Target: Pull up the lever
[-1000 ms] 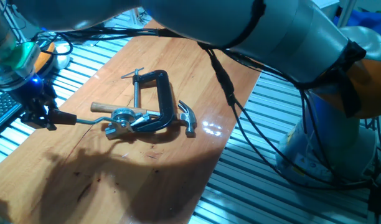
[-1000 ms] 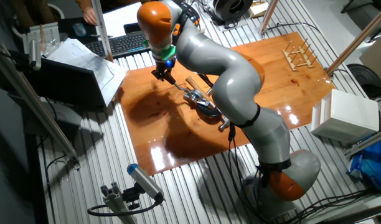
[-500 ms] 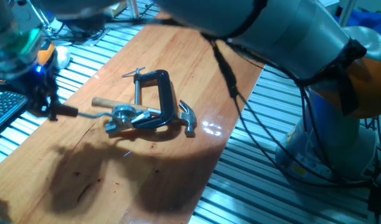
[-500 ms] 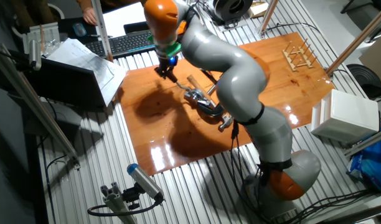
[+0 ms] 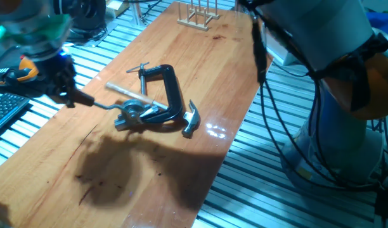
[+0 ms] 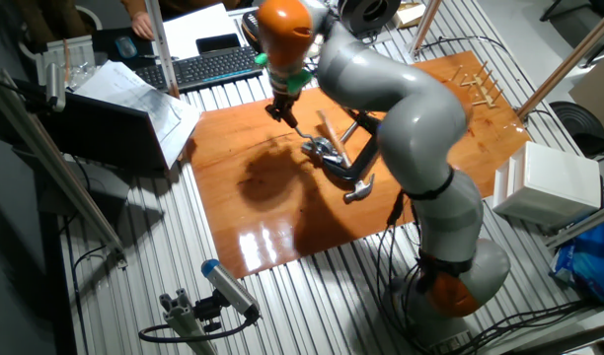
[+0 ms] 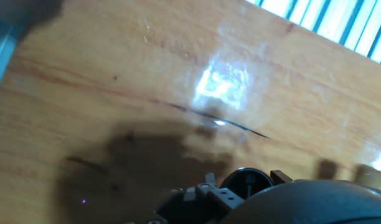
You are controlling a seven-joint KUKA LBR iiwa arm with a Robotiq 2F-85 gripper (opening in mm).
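The lever (image 5: 104, 105) is a thin silver crank arm running from a small silver hub (image 5: 127, 114) out to the left. My gripper (image 5: 72, 96) is shut on the dark knob at its outer end, well above the wooden tabletop (image 5: 149, 177). The other fixed view shows the gripper (image 6: 285, 111) at the board's far side, with the lever (image 6: 301, 133) slanting down to the hub (image 6: 322, 149). The hand view is blurred, showing only bare tabletop (image 7: 116, 74) and dark parts of my hand along the bottom edge.
A black C-clamp (image 5: 170, 95) holds the hub, and a pale-handled hammer (image 5: 189, 120) lies across it. A wooden rack (image 5: 197, 12) stands at the far end. A keyboard (image 6: 208, 65), papers (image 6: 134, 104) and a white box (image 6: 544, 182) surround the table.
My gripper has carried the knob up and to the right. The clamp, hub and hammer have slid and turned with it. My arm has swung aside, uncovering the far end of the table.
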